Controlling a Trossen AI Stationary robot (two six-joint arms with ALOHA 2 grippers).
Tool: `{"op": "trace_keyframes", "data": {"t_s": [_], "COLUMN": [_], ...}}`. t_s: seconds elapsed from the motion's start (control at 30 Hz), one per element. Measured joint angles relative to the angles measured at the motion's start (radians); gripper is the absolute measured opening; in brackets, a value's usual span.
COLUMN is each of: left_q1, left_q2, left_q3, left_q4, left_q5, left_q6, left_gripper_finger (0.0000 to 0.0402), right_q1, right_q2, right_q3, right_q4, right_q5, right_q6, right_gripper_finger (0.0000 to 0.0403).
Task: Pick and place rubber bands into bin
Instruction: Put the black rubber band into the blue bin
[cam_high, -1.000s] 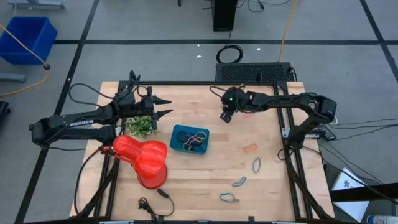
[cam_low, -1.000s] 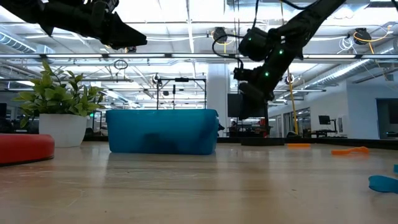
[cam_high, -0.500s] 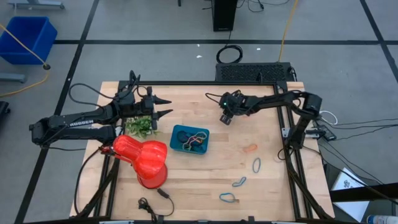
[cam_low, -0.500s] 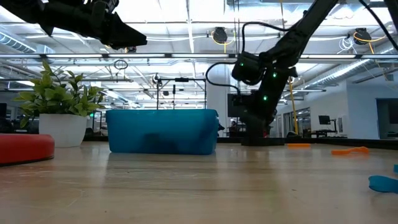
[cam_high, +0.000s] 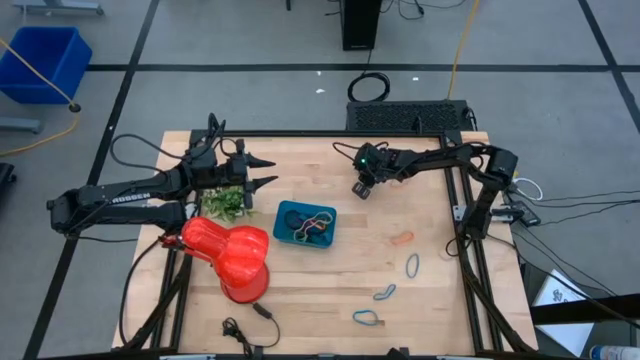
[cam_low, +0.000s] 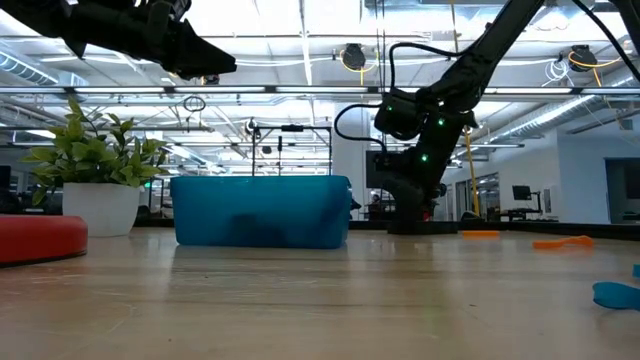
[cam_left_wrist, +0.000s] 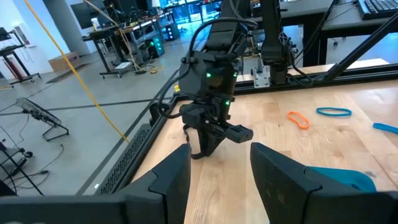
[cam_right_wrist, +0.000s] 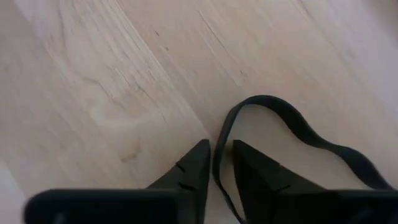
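Where the pale wooden table (cam_high: 330, 290) comes nearest its front edge, four loose thin elastic rubber bands lie flat at about four to five o'clock from its middle: a blue loop (cam_high: 366, 318) nearest, a second blue one (cam_high: 385, 292) just beyond, a grey-blue one (cam_high: 412, 265) farther, and an orange one (cam_high: 401, 239) beyond that; a glossy red desk lamp stands at about eight o'clock; near the centre sits the small shallow teal-blue plastic bin (cam_high: 305, 224), already holding several bands (cam_high: 312, 226), tan and black among them; at nine to ten o'clock of the bin the left gripper (cam_high: 270, 170) hovers over a green leafy plant (cam_high: 226, 203), its fingers spread wide apart and holding nothing; farthest, at about one o'clock of the bin and well apart from it, the right gripper (cam_high: 362, 189) is down at the table, its two dark fingers (cam_right_wrist: 186, 171) nearly together with a strand of a thin black rubber band (cam_right_wrist: 292, 134) running between them; the wrist view suggests they are nipped onto it, with the rest of the loop lying slack on the wood; such a band is likely very light, soft and floppy, and will droop and stretch rather than hold shape; a pinch across a single strand seems best, firm enough that it does not slip out; the carry to the bin probably wants a clear lift so the dangling loop does not drag or snag the rim.
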Motion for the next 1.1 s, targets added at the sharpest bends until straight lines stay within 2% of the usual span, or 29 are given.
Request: {"op": "trace_keyframes", "data": {"t_s": [0.17,0.63,0.9,1.1], "left_q1": [0.0,0.0,0.0,0.0], "left_q2": [0.0,0.0,0.0,0.0], "left_q3": [0.0,0.0,0.0,0.0], "left_q4": [0.0,0.0,0.0,0.0], "left_q5": [0.0,0.0,0.0,0.0], "left_q6": [0.001,0.001,0.001,0.001], "left_gripper_finger": [0.0175,0.0175,0.0175,0.0175], "right_q1": [-0.01,-0.009,0.024,0.101], "right_q2": [0.001,-0.016,-0.177,-0.335], "right_q3": [-0.001,-0.005,-0.006,-0.006], "right_q4": [0.001,0.053,0.055,0.146], "right_q5": [-0.005,0.008,0.011,0.009], "right_q6": [-0.009,-0.009,-0.011,-0.021], "right_gripper_finger": [0.0008,0.0002,0.0002,0.0001]}}
